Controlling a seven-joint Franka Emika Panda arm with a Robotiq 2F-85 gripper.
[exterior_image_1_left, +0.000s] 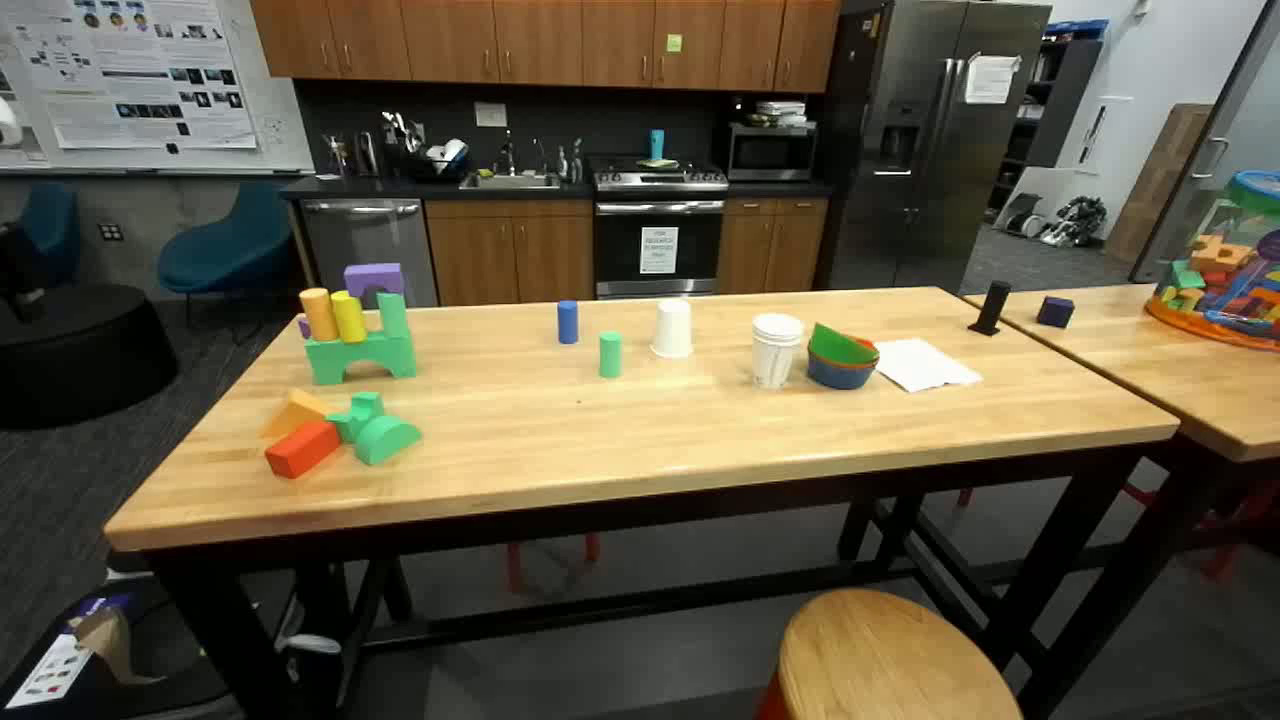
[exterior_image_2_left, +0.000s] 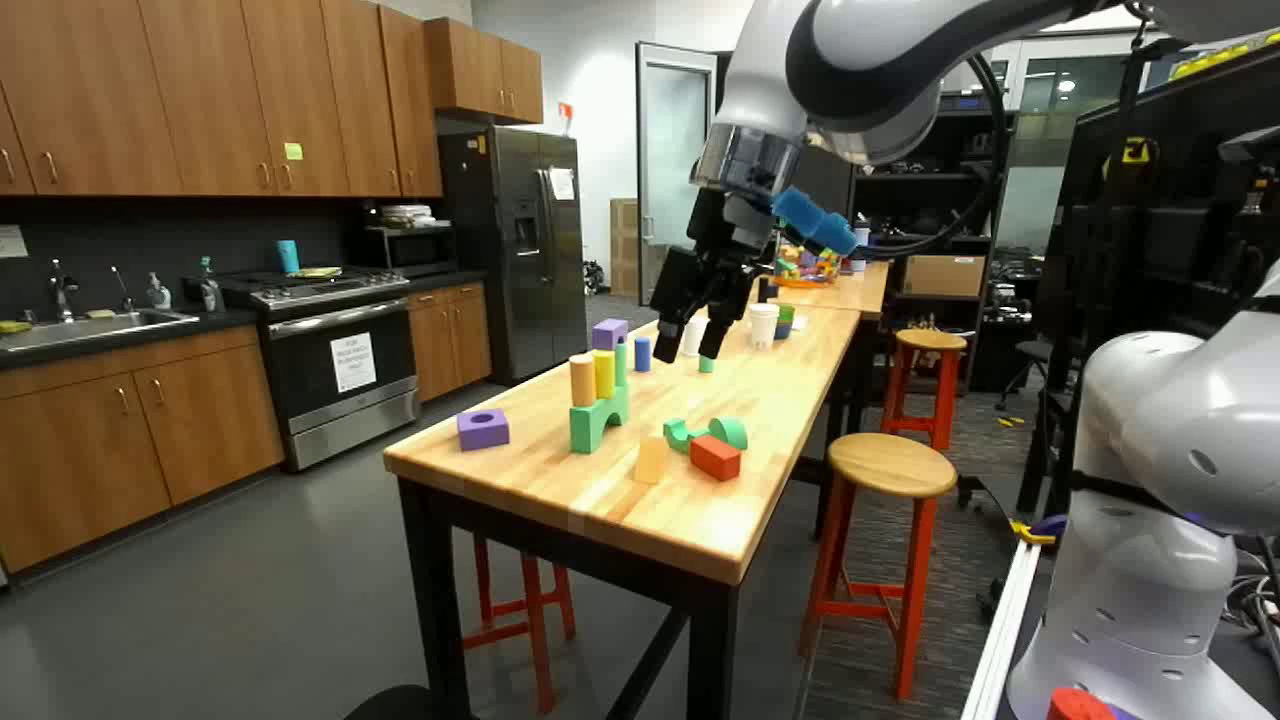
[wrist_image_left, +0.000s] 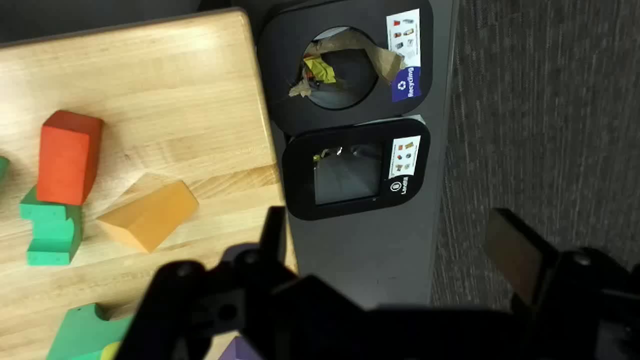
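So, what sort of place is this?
Probably a lab or office kitchen: there's a tall dark steel refrigerator, a silver-and-black oven and a large white printed poster.

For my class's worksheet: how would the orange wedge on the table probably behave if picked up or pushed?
The orange wedge looks stiff, judging by its straight edges and flat faces. Pushed, it would probably slide rather than roll, since no rounded side shows. Its slanting faces might slip when squeezed for lifting.
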